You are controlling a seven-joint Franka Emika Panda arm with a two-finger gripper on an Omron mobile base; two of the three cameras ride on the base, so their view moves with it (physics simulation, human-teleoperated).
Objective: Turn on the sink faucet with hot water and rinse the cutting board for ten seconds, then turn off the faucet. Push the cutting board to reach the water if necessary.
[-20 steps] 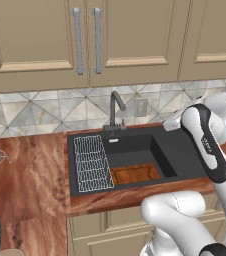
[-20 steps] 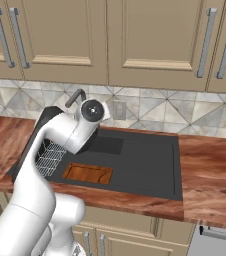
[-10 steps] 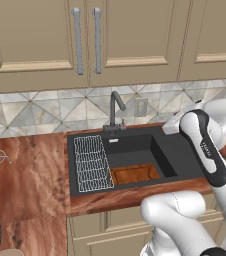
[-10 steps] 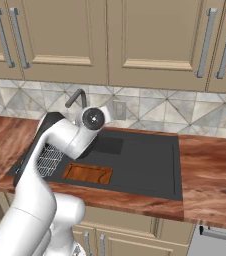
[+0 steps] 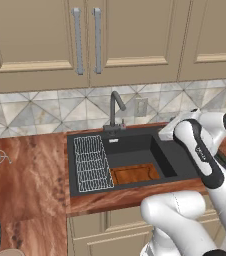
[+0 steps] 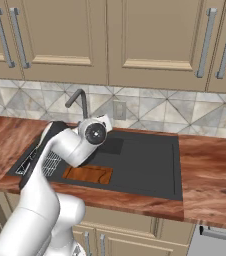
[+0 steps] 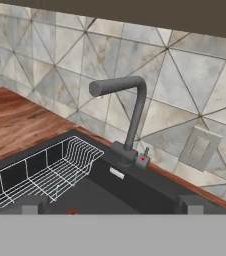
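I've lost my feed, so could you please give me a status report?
Gripper facing slim dark grey faucet, apart from it. No water running. Reddish-brown wooden cutting board in black sink.

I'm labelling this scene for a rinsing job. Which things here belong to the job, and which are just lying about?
Belongs to the job:
sink faucet
cutting board
sink

Just lying about:
wire rack
wall outlet
upper cabinets
countertop
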